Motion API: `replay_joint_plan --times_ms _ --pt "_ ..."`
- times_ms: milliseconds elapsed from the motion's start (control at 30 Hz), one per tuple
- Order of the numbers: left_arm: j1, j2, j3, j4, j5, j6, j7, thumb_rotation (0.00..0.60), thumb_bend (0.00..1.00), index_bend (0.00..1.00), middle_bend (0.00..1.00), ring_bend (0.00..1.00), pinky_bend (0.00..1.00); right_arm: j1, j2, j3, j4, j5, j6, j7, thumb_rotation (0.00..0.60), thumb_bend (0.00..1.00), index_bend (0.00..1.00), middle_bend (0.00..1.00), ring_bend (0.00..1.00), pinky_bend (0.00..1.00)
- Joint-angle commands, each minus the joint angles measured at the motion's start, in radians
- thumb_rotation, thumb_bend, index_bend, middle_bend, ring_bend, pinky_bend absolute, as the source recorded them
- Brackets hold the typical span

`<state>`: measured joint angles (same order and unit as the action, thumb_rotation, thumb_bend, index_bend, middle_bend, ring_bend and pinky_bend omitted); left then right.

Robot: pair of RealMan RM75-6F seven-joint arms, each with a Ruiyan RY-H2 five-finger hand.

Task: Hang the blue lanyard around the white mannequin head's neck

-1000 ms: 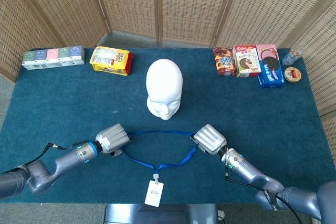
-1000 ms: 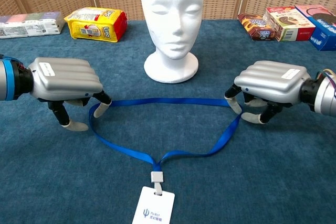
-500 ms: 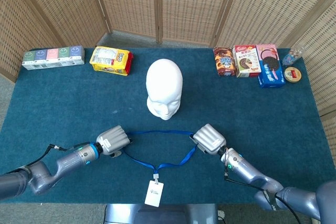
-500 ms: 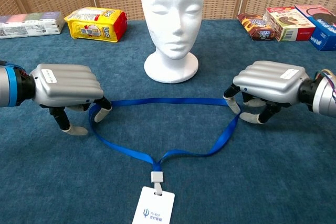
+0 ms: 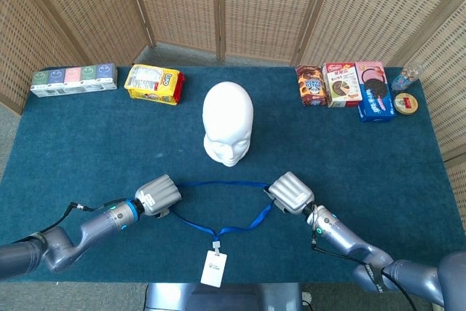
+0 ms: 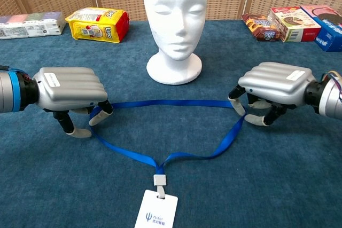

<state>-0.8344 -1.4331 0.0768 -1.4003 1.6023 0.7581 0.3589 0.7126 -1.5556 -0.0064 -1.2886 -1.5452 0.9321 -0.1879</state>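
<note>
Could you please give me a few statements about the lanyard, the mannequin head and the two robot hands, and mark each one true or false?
1. The blue lanyard already hangs around the mannequin head's neck. False: it lies on the table in front of the head.
2. The left robot hand and right robot hand are at opposite ends of the strap loop. True.
3. The white badge lies beside the yellow snack bag. False: it lies at the near table edge.
4. The mannequin head stands upright. True.
</note>
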Motion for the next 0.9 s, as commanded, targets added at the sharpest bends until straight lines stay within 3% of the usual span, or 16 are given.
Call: replay_joint_plan --times_ms 33,333,900 --pt "0.001 -0.007 -0.002 0.005 -0.007 0.001 0.010 0.483 0.31 0.57 1.00 1.00 1.00 -0.001 0.000 0.000 0.002 -0.001 0.001 0.002 0.600 0.48 0.60 1.00 1.00 1.00" --pt "0.001 -0.011 -0.006 0.001 -0.027 -0.003 0.031 0.488 0.33 0.58 1.00 1.00 1.00 -0.002 -0.004 -0.001 0.009 -0.002 0.001 0.009 0.600 0.48 0.60 1.00 1.00 1.00" --pt "-0.005 -0.021 -0.010 -0.001 -0.067 -0.027 0.065 0.552 0.37 0.67 1.00 1.00 1.00 -0.002 -0.012 0.005 0.013 0.006 -0.003 0.018 0.600 0.48 0.62 1.00 1.00 1.00"
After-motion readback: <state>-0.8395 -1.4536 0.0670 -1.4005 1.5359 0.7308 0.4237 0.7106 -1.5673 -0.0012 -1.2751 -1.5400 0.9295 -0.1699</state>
